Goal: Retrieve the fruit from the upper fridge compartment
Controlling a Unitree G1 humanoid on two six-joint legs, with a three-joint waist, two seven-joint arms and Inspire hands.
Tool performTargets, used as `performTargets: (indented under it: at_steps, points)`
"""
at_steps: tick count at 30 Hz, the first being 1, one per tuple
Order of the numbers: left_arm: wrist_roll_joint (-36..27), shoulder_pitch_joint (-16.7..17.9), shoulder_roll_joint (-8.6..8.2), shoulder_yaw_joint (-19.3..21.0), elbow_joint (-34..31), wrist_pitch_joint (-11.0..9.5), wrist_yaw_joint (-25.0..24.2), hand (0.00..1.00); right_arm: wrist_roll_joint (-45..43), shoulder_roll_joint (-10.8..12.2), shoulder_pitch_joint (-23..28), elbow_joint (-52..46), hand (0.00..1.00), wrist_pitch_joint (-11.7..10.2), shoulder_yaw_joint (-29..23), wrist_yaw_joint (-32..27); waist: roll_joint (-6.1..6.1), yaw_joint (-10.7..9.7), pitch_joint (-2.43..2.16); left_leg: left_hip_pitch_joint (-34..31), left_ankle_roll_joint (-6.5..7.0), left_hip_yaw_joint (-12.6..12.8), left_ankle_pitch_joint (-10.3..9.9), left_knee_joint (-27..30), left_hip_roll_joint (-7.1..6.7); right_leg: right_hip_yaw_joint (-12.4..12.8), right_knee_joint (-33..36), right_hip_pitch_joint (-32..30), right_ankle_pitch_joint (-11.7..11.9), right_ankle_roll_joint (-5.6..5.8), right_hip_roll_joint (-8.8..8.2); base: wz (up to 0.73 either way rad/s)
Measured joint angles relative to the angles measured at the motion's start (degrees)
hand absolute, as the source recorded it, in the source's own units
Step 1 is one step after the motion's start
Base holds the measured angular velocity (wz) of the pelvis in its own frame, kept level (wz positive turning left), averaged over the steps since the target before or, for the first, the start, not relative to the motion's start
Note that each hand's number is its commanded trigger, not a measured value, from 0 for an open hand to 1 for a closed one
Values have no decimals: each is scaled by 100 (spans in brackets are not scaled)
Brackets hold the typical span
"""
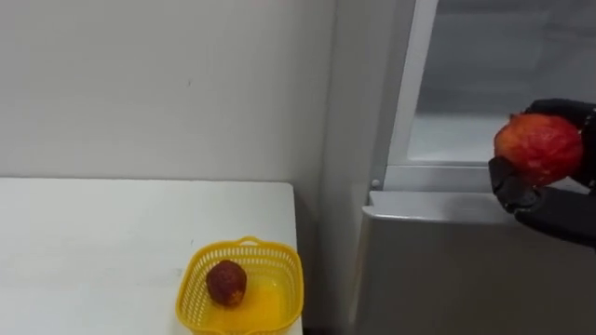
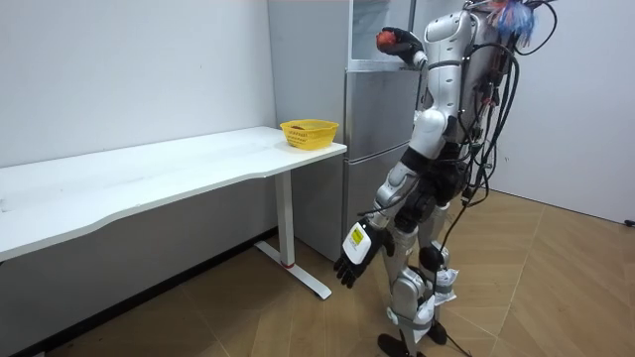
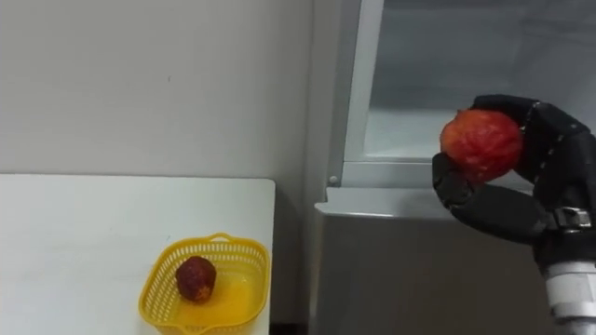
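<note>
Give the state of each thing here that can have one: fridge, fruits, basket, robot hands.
Upper fridge compartment: open.
Lower fridge door: closed.
Red fruit: held in the air before the open compartment.
Right robot hand: shut on the red fruit.
Left robot hand: open, hanging low beside the leg.
Yellow basket: upright near the table corner.
Dark fruit: lying in the basket.

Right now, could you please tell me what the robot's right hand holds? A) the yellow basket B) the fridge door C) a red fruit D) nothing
C: the right hand has its fingers curled round the red fruit before the open upper fridge; the yellow basket stands on the table.
</note>
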Motion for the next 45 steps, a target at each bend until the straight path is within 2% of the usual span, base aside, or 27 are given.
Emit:
performTargets:
  at_steps: [3,6,9,12,17,22,25,26,29,32,38,41,45]
  points:
    - [-3,-66,-67,-21,147,-44,68,0,-297,12,9,-315,100,-34,34,86,-4,34,0,-31,1,73,0,-18,6,75,2,-63,5,6,10,-11]
    - [-4,-146,-106,-219,232,-54,71,0,-698,58,9,-575,100,-161,235,156,-11,34,-4,-31,4,109,-3,-11,7,87,3,-62,6,8,4,-4]
    - [-8,-194,-134,-294,276,-94,63,0,-991,199,5,-772,100,-210,459,273,-29,110,0,-8,4,113,-3,-14,11,86,30,-55,7,8,2,0]
    - [7,-407,-151,-365,477,-162,46,0,-1418,322,-5,-787,100,-306,716,542,-21,243,7,5,0,118,-23,-50,25,90,83,-88,5,8,7,-1]
    - [3,-499,-148,-397,622,-176,13,0,-1936,499,-171,-785,100,-306,967,872,-46,393,5,-53,5,96,-26,-10,24,79,108,-123,11,1,-3,0]
    - [-4,-468,-143,-385,665,-172,-80,0,-2282,517,-308,-781,100,-305,1186,902,-90,559,22,-65,6,74,-26,9,16,84,86,-113,10,2,0,2]
    - [-5,-510,-135,-380,657,-174,-83,0,-2504,515,-479,-780,100,-303,1437,1173,-135,600,23,-82,6,60,-26,6,13,76,79,-124,9,3,-1,1]
    - [-8,-512,-129,-379,659,-178,-83,0,-2548,515,-526,-772,100,-302,1486,1214,-171,633,11,-80,6,53,-25,2,11,72,79,-119,8,3,-2,0]
    - [2,-526,-90,-380,670,-229,-94,0,-2676,509,-854,-660,100,-303,1569,1332,-273,732,58,-67,6,4,-24,2,4,23,69,-89,8,4,-7,6]
    - [5,-494,-64,-378,671,-275,-214,0,-2920,505,-1140,-492,100,-342,1617,1341,-354,858,65,-104,7,-39,-27,-4,-2,-29,34,-99,7,6,-11,8]
    - [3,-498,7,-417,640,-269,-331,0,-3281,499,-1306,256,100,-375,2262,1567,-372,1019,55,-113,6,-222,-26,16,-13,-163,-17,-34,21,16,-11,15]
    - [8,-529,-7,-422,629,-271,-388,0,-3666,498,-1311,707,100,-366,2420,1678,-365,1198,68,-122,3,-240,-25,-13,-12,-200,-16,-42,20,16,-15,2]
    - [14,-548,3,-317,630,-259,-492,0,-4130,498,-1311,1076,100,-336,2423,1715,-408,1278,80,-182,3,-302,-25,-11,-16,-288,-15,-65,20,17,-22,7]
